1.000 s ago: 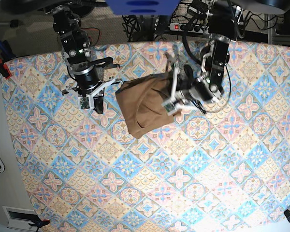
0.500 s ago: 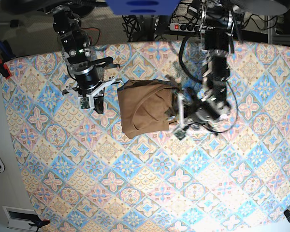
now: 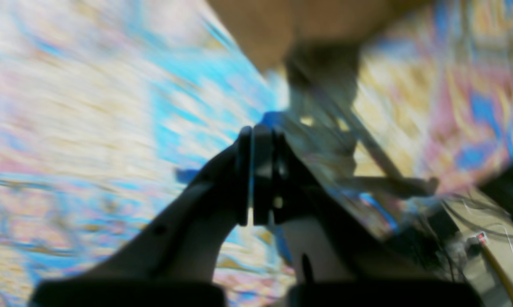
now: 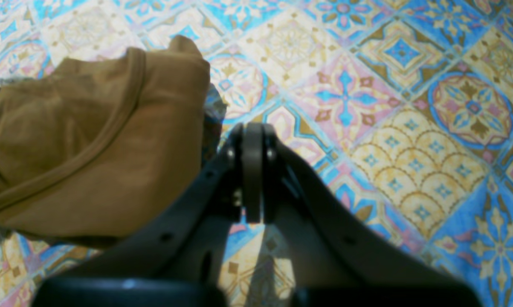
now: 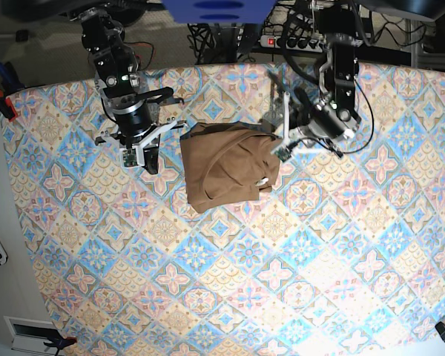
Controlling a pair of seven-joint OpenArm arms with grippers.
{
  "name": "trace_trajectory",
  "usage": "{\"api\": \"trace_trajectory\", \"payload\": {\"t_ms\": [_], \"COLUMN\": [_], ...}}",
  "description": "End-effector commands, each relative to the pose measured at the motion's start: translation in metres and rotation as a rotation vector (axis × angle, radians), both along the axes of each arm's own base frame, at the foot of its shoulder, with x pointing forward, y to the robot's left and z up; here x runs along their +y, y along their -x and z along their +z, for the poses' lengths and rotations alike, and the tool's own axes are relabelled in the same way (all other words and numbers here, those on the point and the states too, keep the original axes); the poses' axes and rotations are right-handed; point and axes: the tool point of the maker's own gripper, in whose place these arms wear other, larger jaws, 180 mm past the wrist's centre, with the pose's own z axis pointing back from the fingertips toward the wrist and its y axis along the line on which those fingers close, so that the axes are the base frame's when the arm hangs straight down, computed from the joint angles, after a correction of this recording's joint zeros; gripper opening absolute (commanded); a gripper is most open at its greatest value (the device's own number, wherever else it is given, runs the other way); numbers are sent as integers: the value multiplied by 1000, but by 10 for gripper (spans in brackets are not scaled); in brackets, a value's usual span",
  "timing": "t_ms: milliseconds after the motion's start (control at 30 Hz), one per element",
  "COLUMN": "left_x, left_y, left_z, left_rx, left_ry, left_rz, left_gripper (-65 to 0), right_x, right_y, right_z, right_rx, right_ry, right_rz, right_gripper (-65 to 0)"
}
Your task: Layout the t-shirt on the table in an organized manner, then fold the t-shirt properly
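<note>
Both pincers pressed together, holding nothing. Tan-brown soft-fabric t-shirt (image 5: 224,167) bunched on pastel tile-pattern desk (image 5: 208,282), between right pincer (image 5: 150,159) and left pincer (image 5: 277,148), touching neither.

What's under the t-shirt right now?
The t-shirt lies bunched on the table, whose patterned cloth shows all around it. Whatever is beneath the fabric is covered. Neither gripper reaches under it.

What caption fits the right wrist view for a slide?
Shut right gripper poised over the patterned table, beside the bunched tan t-shirt.
</note>
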Motion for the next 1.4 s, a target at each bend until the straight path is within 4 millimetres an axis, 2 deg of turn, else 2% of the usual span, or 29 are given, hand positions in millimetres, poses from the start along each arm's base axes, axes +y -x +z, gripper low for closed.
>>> {"api": "trace_trajectory", "payload": {"t_ms": [0,67,167,267,400,467,600,767,900,1000,1167,1267,1367], "left_x": [-11,-16,-20,-30,-29,-29,-38,-74,-107,-128,-149,-145,-120], "left_y": [-5,3,-2,-21,-47,-63,-92,-125,-146,-162,-175,-176,-158], "left_z": [7,3,1,-6,-23,-23,-8,-5,-7,5,28,50,59], "left_rx": [-30,-10,-10,-19,35,21,-68,-87,-73,-134,-228,-308,-388], "left_ry": [21,25,42,77,54,77,134,253,362,470,591,597,558], "left_rz": [-28,-46,-46,-43,-49,-34,-37,-42,-42,-38,-36,-49,-55], "left_gripper": [-650,-650,-650,-650,-650,-650,-650,-650,-650,-650,-650,-650,-650], "right_x": [-1,-2,-2,0,-2,-2,-1,0,-1,-2,-2,-2,-2], "right_y": [-6,-7,-7,-7,-7,-7,-7,-5,14,27,30,29,30], "right_z": [13,13,13,14,14,14,14,12,-3,-13,-15,-14,-13], "right_rx": [-52,-54,-54,-54,-55,-55,-55,-49,7,46,54,50,49], "right_ry": [1,2,2,0,2,2,1,0,1,1,1,2,1], "right_rz": [5,2,2,7,3,3,4,7,3,2,2,1,2], "right_gripper": [-650,-650,-650,-650,-650,-650,-650,-650,-650,-650,-650,-650,-650]}}
